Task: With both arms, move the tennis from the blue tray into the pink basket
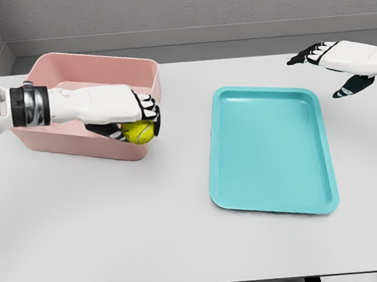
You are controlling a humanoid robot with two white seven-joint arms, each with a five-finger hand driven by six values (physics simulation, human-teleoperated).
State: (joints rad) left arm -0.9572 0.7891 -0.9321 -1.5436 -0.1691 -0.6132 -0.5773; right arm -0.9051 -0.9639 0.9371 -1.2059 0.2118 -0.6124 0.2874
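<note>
Your left hand [124,113] grips the ball [138,132] over the near right corner of the pink basket [72,72]. Your right hand [339,60] hangs with fingers spread beyond the tray [271,151], holding nothing. No writing is readable. The table [117,225] is plain white; grey walls stand behind.

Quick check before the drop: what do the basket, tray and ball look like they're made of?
Basket: looks like matte pink plastic, with thin moulded walls and rounded corners. Tray: probably smooth teal plastic, one piece with a raised lip and soft sheen. Ball, held in the left hand: yellow-green; felt likely, but the render shows no fuzz.
</note>
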